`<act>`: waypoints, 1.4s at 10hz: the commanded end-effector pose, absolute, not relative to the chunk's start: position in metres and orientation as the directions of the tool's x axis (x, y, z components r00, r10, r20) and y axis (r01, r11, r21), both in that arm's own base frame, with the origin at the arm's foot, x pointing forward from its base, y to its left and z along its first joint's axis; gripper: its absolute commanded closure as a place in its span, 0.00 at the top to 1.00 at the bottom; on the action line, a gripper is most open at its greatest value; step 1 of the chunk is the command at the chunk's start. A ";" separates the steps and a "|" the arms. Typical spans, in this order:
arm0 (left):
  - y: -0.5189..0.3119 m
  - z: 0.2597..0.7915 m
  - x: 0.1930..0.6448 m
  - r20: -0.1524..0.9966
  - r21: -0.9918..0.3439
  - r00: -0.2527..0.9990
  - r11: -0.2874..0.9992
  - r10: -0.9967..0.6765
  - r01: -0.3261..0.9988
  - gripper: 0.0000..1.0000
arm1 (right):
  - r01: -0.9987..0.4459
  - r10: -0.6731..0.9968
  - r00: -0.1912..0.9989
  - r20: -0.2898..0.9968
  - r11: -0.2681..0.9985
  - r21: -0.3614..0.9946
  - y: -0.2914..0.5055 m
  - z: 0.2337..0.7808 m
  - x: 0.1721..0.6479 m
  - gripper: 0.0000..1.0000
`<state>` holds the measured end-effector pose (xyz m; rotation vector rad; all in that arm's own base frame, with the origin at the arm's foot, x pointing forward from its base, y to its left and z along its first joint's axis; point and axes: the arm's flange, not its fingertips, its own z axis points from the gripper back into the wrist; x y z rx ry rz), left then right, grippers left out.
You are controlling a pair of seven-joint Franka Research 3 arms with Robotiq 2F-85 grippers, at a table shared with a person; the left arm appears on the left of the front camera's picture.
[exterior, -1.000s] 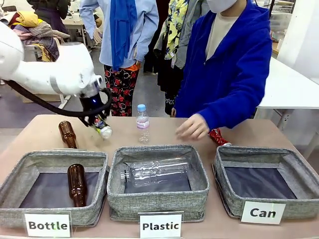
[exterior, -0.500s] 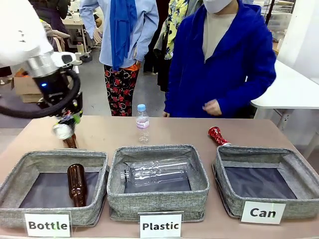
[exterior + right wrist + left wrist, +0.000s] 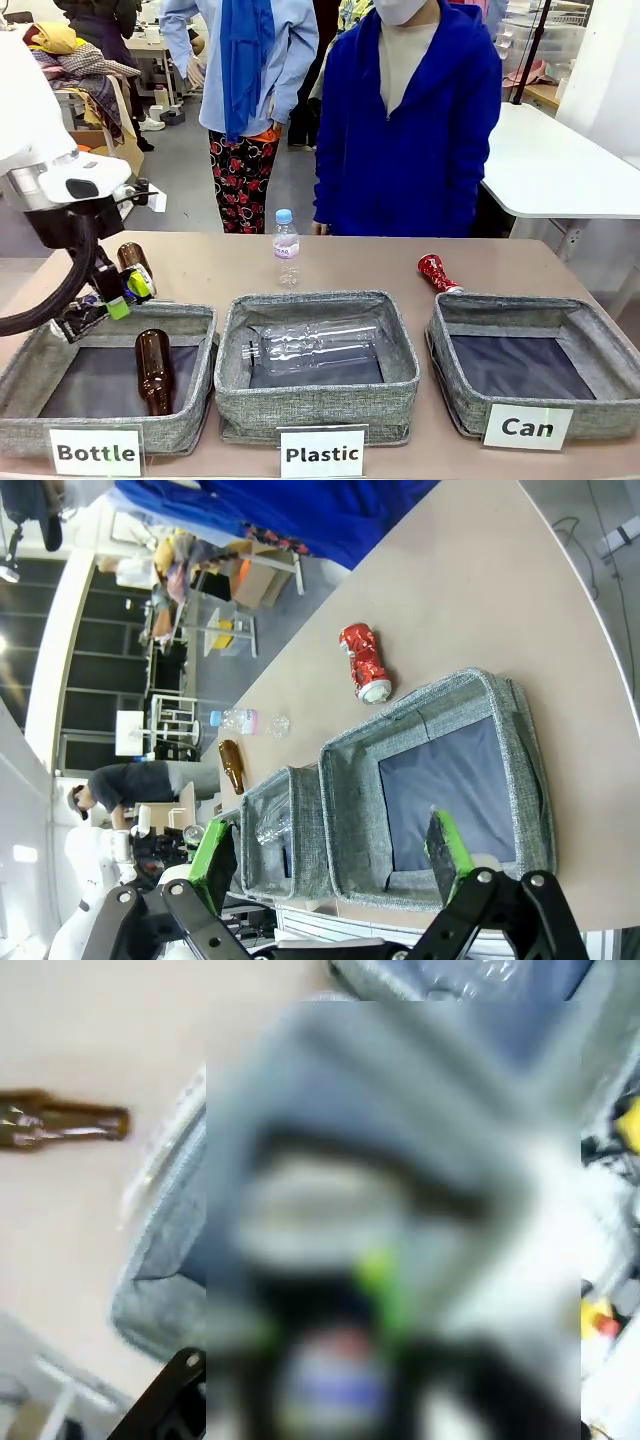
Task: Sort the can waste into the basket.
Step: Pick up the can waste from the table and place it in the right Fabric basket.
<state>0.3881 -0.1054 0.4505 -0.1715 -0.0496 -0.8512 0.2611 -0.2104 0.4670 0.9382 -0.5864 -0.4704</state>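
- Grey woven fabric, front view: the Can basket (image 3: 530, 306) sits at the right end of a row of three bins, its dark lining showing.
- Front view: the red crushed can (image 3: 437, 272) lies on the table (image 3: 350, 265) just behind that bin's far-left corner, well apart from the left gripper.
- Front view: the left gripper (image 3: 129, 297) hangs low over the far rim of the Bottle basket (image 3: 175, 432) at the opposite end of the row. Its green pads are drawn in, and its load is hard to make out from here.
- Front view: one brown bottle (image 3: 130, 258) lies on the table just behind the left gripper.
- Front view: a second brown bottle (image 3: 153, 370) lies inside the Bottle basket.
- Front view: a person in a blue jacket (image 3: 410, 130) stands at the far side.
- Left wrist view, heavily blurred: the jaws are clamped on the dark can (image 3: 335, 1390), a smear of blue, red and white between the green pads (image 3: 375, 1280).
- Right wrist view: the right gripper (image 3: 330, 848) has its jaws spread wide, grips nothing, and hangs above the near edge of the Can basket (image 3: 515, 760).
- Right wrist view: the red crushed can (image 3: 363, 662) lies beyond the bin's far corner, well apart from the fingertips.
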 end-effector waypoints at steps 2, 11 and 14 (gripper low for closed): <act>-0.099 0.456 0.398 0.072 -0.162 0.782 0.766 -0.619 0.622 0.00 | 0.084 -0.606 0.741 0.288 0.509 0.856 -0.212 0.467 0.264 1.00; -0.354 0.524 0.326 0.301 0.093 0.307 0.348 -0.903 0.933 0.41 | 0.171 -0.744 0.615 0.261 0.449 0.877 -0.338 0.561 0.198 1.00; -0.523 0.533 0.317 0.352 0.203 -0.025 0.050 -0.936 0.978 0.41 | 0.105 -0.773 0.552 0.311 0.435 0.894 -0.380 0.572 0.163 1.00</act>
